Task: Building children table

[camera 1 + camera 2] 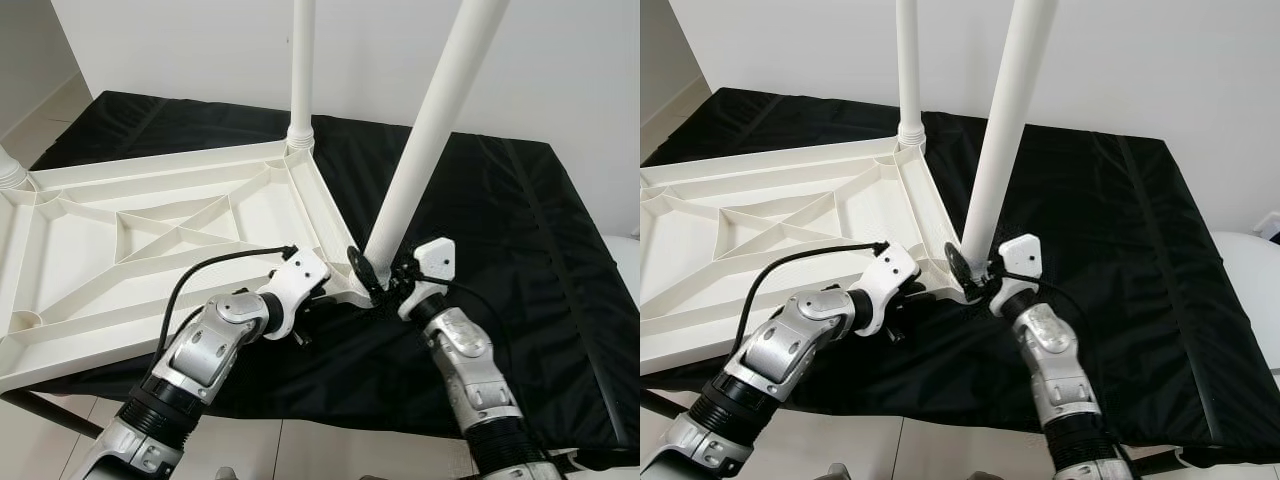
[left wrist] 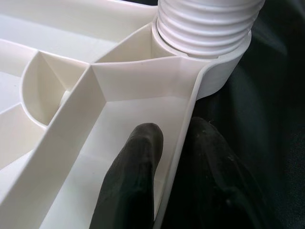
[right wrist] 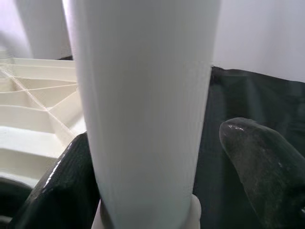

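A white plastic table top (image 1: 150, 235) lies upside down on a black cloth. A white leg (image 1: 430, 130) stands tilted in the near corner socket, and its ribbed screw end (image 2: 207, 24) sits in the socket. My right gripper (image 1: 385, 283) is open around the base of this leg. One of its fingers (image 3: 62, 191) touches the leg and the other finger (image 3: 262, 162) stands a little off it. My left gripper (image 1: 318, 300) is shut on the table top's rim (image 2: 183, 119) just beside that corner, with one finger (image 2: 128, 181) inside the rim and one outside.
A second leg (image 1: 301, 70) stands upright in the far corner, and another leg's base (image 1: 8, 170) shows at the far left. The black cloth (image 1: 520, 220) stretches to the right. A white wall rises behind it. Pale floor (image 1: 300, 450) lies below the near edge.
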{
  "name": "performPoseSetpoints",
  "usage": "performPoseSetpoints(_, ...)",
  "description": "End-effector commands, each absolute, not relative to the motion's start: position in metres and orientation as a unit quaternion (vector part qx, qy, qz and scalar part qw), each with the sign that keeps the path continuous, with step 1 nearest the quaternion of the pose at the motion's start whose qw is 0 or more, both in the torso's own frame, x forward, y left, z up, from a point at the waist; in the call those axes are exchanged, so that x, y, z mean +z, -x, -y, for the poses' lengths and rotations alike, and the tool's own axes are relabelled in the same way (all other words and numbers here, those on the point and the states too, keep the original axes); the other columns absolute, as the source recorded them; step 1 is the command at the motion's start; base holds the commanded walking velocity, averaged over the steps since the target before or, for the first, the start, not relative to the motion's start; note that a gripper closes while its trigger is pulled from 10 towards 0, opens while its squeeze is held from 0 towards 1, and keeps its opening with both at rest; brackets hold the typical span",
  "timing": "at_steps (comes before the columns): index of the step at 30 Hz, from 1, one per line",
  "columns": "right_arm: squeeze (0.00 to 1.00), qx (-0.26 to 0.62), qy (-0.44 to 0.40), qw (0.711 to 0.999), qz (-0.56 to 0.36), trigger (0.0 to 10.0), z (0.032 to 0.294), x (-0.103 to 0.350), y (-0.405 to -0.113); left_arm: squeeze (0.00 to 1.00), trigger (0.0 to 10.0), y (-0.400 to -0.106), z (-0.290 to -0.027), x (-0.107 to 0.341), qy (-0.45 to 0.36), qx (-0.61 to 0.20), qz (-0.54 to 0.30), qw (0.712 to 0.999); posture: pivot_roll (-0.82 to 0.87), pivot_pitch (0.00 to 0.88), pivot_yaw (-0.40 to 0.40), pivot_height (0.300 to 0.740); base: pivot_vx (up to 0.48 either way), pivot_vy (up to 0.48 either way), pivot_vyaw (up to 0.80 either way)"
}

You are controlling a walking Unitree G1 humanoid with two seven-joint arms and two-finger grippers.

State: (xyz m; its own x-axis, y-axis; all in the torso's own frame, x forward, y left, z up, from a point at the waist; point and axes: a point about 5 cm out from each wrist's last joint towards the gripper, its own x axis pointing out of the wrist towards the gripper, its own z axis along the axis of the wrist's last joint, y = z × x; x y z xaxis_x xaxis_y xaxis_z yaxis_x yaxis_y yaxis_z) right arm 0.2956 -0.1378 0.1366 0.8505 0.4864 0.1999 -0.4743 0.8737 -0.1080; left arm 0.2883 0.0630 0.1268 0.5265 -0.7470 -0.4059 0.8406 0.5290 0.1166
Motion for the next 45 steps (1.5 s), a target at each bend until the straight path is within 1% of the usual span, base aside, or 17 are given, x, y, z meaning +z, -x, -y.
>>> performPoseSetpoints(1,0.00,0.266,0.022,0.959,0.099,10.0,0.145,0.135,-0.297,0.00,10.0,-0.286,-0.057,0.131,-0.154,-0.488,-0.145,0.847,0.03,0.012,-0.039,0.740,0.000,0.000,0.00)
performPoseSetpoints(8,0.00,0.321,0.031,0.943,0.085,10.0,0.151,0.136,-0.300,0.00,10.0,-0.287,-0.056,0.132,-0.153,-0.489,-0.145,0.846,0.03,0.008,-0.036,0.740,0.000,0.000,0.00)
performPoseSetpoints(15,0.00,0.351,0.032,0.932,0.084,10.0,0.154,0.140,-0.302,0.00,10.0,-0.287,-0.056,0.132,-0.154,-0.490,-0.144,0.846,0.03,0.007,-0.035,0.740,0.000,0.000,0.00)
performPoseSetpoints(21,0.00,0.419,0.031,0.904,0.075,10.0,0.153,0.145,-0.305,0.00,10.0,-0.287,-0.056,0.133,-0.153,-0.491,-0.143,0.846,0.03,0.012,-0.031,0.740,0.000,0.000,0.00)
performPoseSetpoints(28,0.00,0.430,0.034,0.899,0.078,10.0,0.153,0.147,-0.306,0.00,10.0,-0.287,-0.056,0.133,-0.153,-0.491,-0.143,0.846,0.03,0.016,-0.026,0.740,0.000,0.000,0.00)
performPoseSetpoints(32,0.00,0.452,0.046,0.888,0.069,10.0,0.152,0.146,-0.311,0.00,10.0,-0.288,-0.057,0.134,-0.153,-0.490,-0.144,0.846,0.03,0.019,-0.022,0.740,0.000,0.000,0.00)
performPoseSetpoints(40,0.00,0.473,0.058,0.877,0.059,10.0,0.151,0.142,-0.315,0.00,10.0,-0.287,-0.056,0.135,-0.152,-0.491,-0.143,0.846,0.03,0.022,-0.018,0.740,0.000,0.000,0.00)
performPoseSetpoints(45,0.00,0.477,0.058,0.875,0.059,10.0,0.152,0.142,-0.316,0.00,10.0,-0.287,-0.056,0.135,-0.152,-0.491,-0.143,0.846,0.03,0.023,-0.016,0.740,0.000,0.000,0.00)
